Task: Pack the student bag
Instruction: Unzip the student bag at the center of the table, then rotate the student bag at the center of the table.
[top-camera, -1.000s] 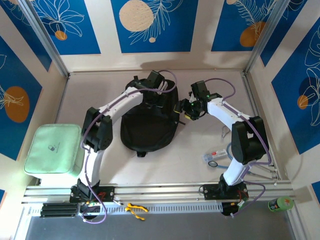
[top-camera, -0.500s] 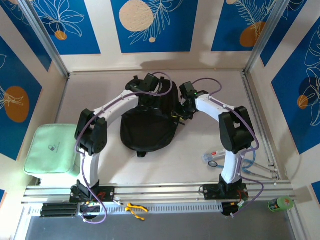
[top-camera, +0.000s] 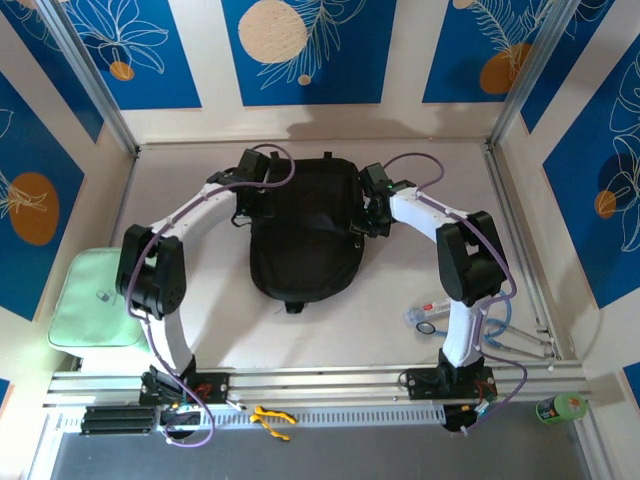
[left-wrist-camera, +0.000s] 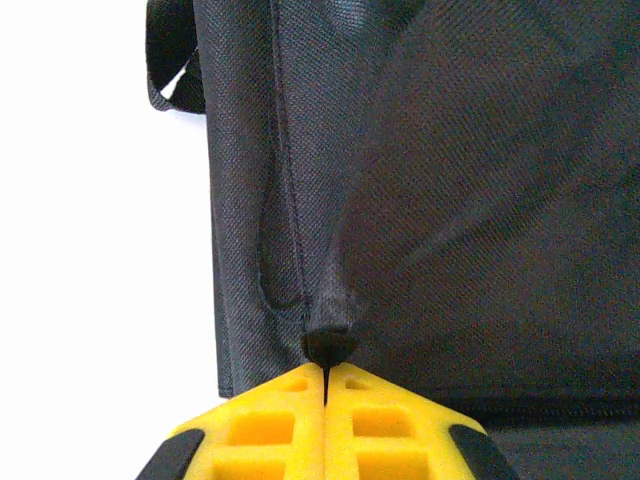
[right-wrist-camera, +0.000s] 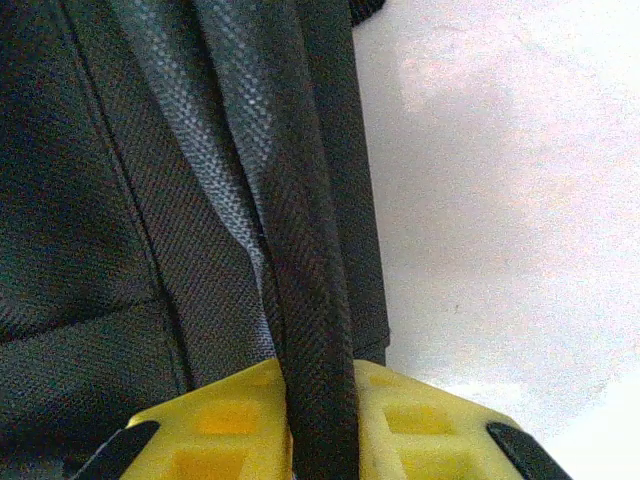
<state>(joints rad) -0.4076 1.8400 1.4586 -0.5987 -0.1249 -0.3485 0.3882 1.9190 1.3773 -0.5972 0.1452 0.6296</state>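
Seen from above, the whole black bag (top-camera: 305, 235) lies flat in the middle of the table (top-camera: 390, 290), with one end near the far wall. The left gripper (top-camera: 256, 200) is at the bag's far left edge and the right gripper (top-camera: 368, 222) is at its far right edge, so the bag lies between the two. From up there the fingers are too small to tell how they stand. This view also shows a green pad (top-camera: 90, 300) at the near left, well apart from the bag, and a few small things (top-camera: 430, 315) near the right arm that are too small to name. The left wrist camera sees things close up. Here the left gripper (left-wrist-camera: 325, 375) is squeezed tight, with only a thin dark line between its yellow pads (left-wrist-camera: 270, 425), and a little fold of the bag's cloth (left-wrist-camera: 328, 335) is pinched right at the tips. The bag fills most of this picture, with bare white table on the left. In the right wrist camera, the right gripper (right-wrist-camera: 318, 400) is closed on a thick black strap (right-wrist-camera: 310, 250) of the bag. The strap runs down between the yellow pads (right-wrist-camera: 225, 415) and touches both. Dark bag cloth lies to the left of the strap and pale table to the right.
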